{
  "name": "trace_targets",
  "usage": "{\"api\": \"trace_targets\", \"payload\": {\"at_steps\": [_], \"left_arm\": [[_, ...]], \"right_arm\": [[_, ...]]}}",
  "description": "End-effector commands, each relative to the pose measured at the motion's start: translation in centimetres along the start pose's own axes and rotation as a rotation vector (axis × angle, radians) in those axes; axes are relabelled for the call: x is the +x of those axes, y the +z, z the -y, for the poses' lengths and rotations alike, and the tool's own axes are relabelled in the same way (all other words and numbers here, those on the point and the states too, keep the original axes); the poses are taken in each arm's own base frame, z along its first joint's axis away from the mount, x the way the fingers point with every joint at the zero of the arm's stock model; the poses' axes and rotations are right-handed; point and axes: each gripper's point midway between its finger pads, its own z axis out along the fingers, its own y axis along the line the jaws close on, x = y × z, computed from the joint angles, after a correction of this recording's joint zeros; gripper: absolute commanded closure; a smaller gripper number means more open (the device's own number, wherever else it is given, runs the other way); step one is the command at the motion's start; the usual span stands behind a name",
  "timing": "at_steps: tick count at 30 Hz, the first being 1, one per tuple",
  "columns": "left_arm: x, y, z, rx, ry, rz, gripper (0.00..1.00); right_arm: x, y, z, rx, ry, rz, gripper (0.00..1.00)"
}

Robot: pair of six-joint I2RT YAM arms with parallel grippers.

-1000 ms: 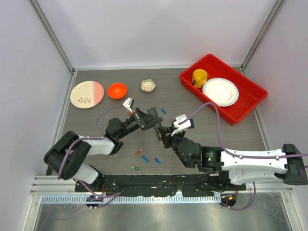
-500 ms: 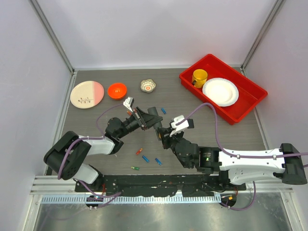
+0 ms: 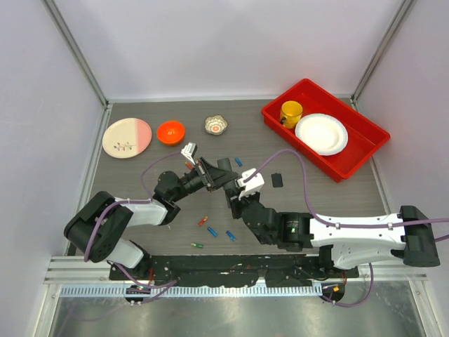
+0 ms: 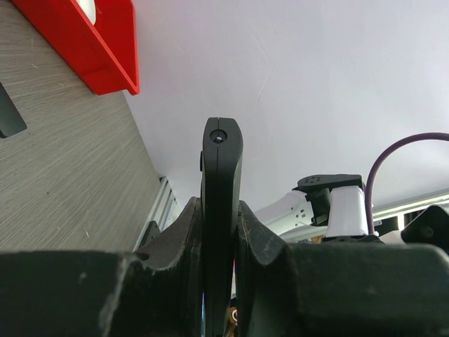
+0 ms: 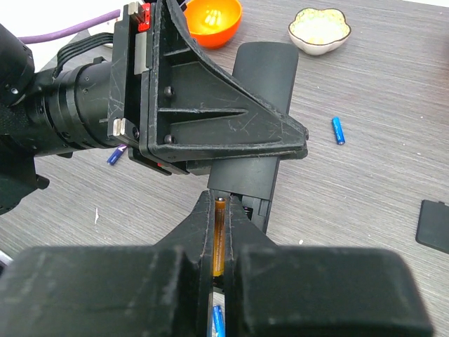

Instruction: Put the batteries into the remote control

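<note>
Nearest the arm bases, four loose batteries (image 3: 212, 232) lie on the tabletop (image 3: 140, 182), at about 7 o'clock from the right claw (image 5: 219, 205). That claw is pressed in on an orange battery (image 5: 219, 239), held lengthwise between its fingers with the tip pointing to 12 o'clock in the wrist view.

Just behind that battery is the near end of the remote control (image 5: 264, 70). It hangs clear of the tabletop, pinched edge-on in the left claw (image 4: 222, 214), whose fingers close on both of its flat faces.

The step in hand looks like seating this battery in the remote's recess. The recess is mostly hidden under the right claw's fingers, so whether the battery touches it cannot be told. The next move probably calls for a short, well-aligned push along the battery's length while the left claw braces the remote.

Farther off, a blue battery (image 5: 338, 130) lies at about 1 o'clock, and a small black cover (image 3: 277, 180) at 3 o'clock.
</note>
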Motion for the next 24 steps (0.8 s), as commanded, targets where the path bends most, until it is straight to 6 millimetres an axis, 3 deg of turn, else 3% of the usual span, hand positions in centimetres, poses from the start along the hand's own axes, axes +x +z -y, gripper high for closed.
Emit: {"api": "trace_targets", "payload": {"at_steps": [1, 6, 17, 24], "left_arm": [[-1.49, -0.17, 8.66, 0.318, 0.143, 0.066, 1.00], [-1.50, -0.29, 8.73, 0.319, 0.145, 0.070, 1.00], [-1.51, -0.36, 8.58, 0.314, 0.145, 0.074, 1.00], [-1.45, -0.38, 8.30, 0.307, 0.144, 0.073, 1.00]], "right_arm": [[0.56, -0.05, -0.99, -0.021, 0.017, -0.036, 0.99], [1.03, 0.01, -0.55, 0.011, 0.017, -0.055, 0.99], [0.95, -0.01, -0.51, 0.022, 0.034, -0.059, 0.84], [0.83, 0.04, -0.43, 0.032, 0.031, -0.057, 0.81]]}}
